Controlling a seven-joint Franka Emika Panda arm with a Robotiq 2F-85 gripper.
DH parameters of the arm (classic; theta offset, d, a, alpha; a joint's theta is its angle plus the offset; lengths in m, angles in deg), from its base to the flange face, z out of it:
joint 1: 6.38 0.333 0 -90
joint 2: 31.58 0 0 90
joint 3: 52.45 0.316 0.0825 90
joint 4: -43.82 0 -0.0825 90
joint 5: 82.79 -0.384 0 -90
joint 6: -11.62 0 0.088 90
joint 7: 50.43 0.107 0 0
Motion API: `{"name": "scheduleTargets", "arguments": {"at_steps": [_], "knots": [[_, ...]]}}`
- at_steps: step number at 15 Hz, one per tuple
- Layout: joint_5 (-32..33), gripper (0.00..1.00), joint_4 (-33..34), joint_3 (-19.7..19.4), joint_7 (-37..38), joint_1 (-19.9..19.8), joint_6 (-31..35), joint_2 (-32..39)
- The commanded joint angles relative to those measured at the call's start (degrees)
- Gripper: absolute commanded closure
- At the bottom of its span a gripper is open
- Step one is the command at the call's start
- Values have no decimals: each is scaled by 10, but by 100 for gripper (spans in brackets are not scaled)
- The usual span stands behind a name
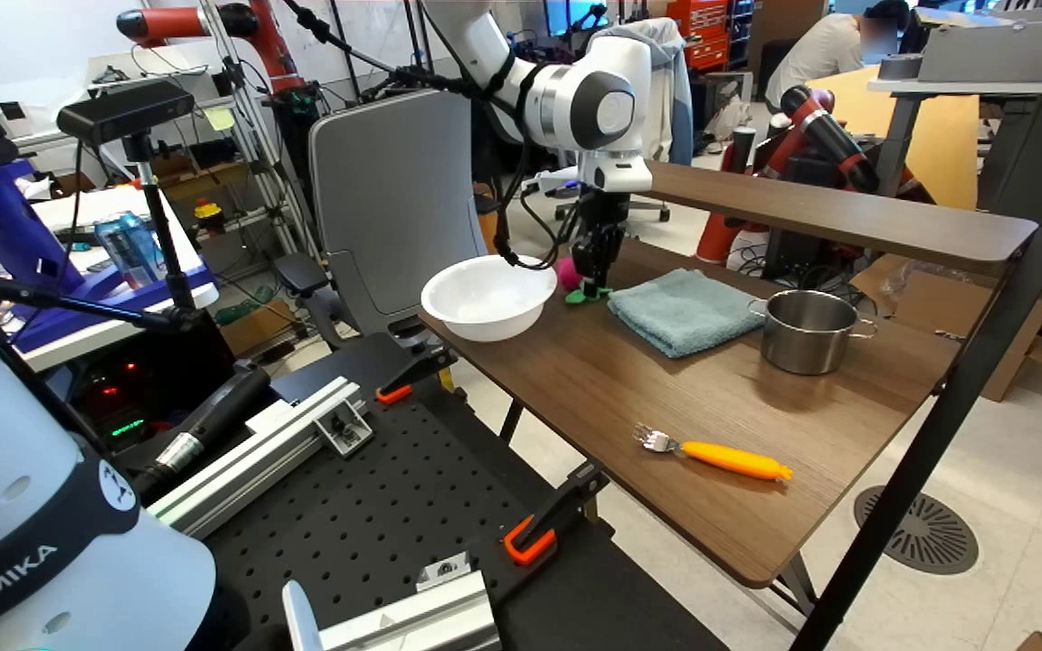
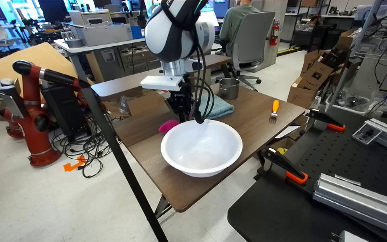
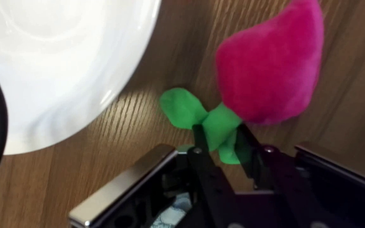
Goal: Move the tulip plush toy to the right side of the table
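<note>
- The end effector (image 3: 220, 129) has its fingers (image 3: 206, 166) clamped on the green stem (image 3: 222, 120) of the tulip plush toy (image 3: 258, 76), cloth meeting them on both sides. The toy looks to be resting on the bench (image 1: 593, 389), though a slight lift would be hard to tell.
- Slip: the hold is on thin, soft cloth, while the bulky magenta flower head (image 3: 271, 69) lies outside it, just beside the end effector. A quick lift could make that weight sag, swing and work the stem loose.
- Knock: the white bowl (image 2: 202, 148) stands just beside the end effector, apart from the nearest leaf (image 3: 182, 107) in the wrist view. Sideways drift at lift-off could shove it.
- Snag: the black cable (image 3: 0, 123) loops down beside the end effector at the bowl and may catch there during a turn.
- Drag: the folded blue-green towel (image 1: 684, 312) sits just beside the end effector, opposite the bowl. Carried too low, the toy would rumple it.
- Bad landing: if right means the robot's own, the two-handled steel pot (image 1: 806, 334) and yellow-handled fork (image 1: 734, 458) lie that way, beyond the towel from the end effector. Opening early could drop the toy onto either.
- Strike: too wide a swing might bring the end effector against the raised wooden shelf (image 1: 833, 206).
</note>
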Motion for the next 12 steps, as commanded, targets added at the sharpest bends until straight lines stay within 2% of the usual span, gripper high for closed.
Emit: {"name": "scheduleTargets", "arguments": {"at_steps": [1, 7, 12], "knots": [[16, 99, 38, -7, 15, 6, -37, 20], [10, 99, 38, 0, 4, 0, -38, 12], [10, 99, 27, 7, -5, 2, -28, -35]]}}
